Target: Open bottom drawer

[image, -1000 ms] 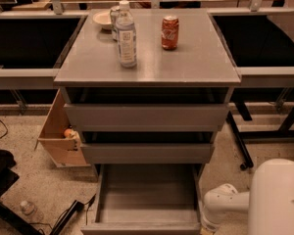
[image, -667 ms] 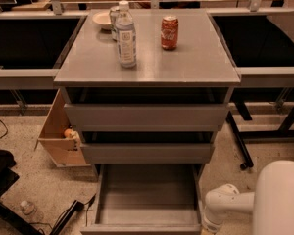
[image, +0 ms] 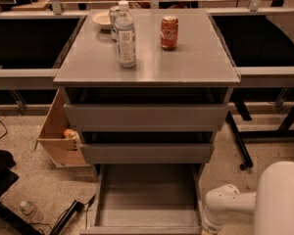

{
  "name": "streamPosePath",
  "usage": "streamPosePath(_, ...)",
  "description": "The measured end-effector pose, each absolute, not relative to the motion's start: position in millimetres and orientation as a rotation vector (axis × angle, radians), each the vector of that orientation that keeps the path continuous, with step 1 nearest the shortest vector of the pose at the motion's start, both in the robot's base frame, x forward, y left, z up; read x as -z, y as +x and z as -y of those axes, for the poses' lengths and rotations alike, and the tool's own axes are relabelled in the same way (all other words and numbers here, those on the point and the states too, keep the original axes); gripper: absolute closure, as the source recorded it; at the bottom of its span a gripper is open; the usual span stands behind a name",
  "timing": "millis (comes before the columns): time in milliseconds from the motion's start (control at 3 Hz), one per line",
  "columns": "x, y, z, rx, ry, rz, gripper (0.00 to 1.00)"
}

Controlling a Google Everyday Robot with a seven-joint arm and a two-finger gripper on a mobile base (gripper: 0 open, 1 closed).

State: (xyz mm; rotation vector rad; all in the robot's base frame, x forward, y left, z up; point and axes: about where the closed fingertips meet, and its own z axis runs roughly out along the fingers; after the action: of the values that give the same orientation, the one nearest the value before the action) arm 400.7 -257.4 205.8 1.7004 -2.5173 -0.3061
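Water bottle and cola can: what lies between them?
Camera view shows bare cabinet top between water bottle and cola can. The gripper is beside the open bottom drawer.

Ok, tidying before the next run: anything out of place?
A cardboard box leans against the cabinet; a bottle lies on the floor. The gripper is by the right front corner of the open bottom drawer.

The bottom drawer (image: 147,195) stands open — hand (image: 208,226) beside its front-right corner.
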Motion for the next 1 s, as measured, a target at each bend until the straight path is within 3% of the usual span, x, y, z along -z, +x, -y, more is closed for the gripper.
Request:
streamPosePath(333,-207.9,392.2,256.7,0.341,1.69,2.505,1.0)
streamPosePath(667,-207.9,392.4,256.7,0.341,1.69,2.505,0.84)
streamPosePath(1000,-207.9,392.4,256.7,0.341,1.69,2.505,0.6)
